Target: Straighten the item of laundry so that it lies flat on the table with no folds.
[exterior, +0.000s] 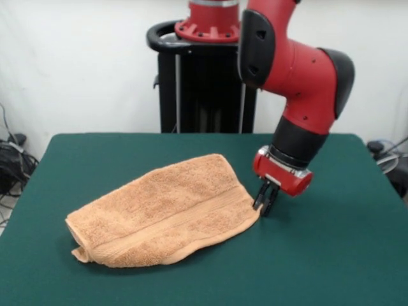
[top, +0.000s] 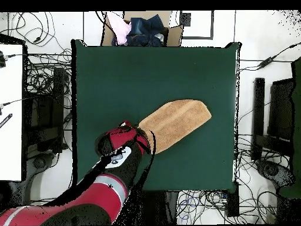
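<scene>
The item of laundry [exterior: 166,213] is a light orange-tan towel lying folded over on itself, with a woven band running along its length, on the dark green table [exterior: 338,255]. My gripper [exterior: 266,205] stands tips-down at the towel's right-hand corner, at table height and touching or nearly touching the cloth edge. In the overhead view the towel [top: 176,122] lies near the middle of the table [top: 117,70], and my red arm [top: 120,150] covers its lower-left corner and hides the gripper's fingers.
A cardboard box of clothes [top: 141,29] sits beyond the table's top edge in the overhead view. Cables and equipment [top: 41,118] lie on the floor on both sides. The black pedestal [exterior: 204,83] stands behind the table.
</scene>
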Controlling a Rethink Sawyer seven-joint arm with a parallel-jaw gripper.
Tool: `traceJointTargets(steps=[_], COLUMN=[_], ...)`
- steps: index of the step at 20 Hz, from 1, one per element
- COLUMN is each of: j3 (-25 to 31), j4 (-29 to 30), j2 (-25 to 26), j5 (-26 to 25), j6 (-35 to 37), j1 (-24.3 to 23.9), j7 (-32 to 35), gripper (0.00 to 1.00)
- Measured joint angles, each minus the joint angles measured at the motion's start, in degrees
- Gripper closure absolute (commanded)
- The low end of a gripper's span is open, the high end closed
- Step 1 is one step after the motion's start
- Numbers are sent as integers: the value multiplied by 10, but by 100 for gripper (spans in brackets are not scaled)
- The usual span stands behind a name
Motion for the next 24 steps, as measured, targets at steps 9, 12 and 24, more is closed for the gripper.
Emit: traceJointTargets(steps=[9, 12, 24], j3=[4, 8, 8], j4=[-12, -23, -89], j2=[-4, -3, 13], j5=[77, 103, 189], j6=[50, 55, 95], j1=[46, 64, 124], j7=[0, 0, 0], gripper=[100, 100, 100])
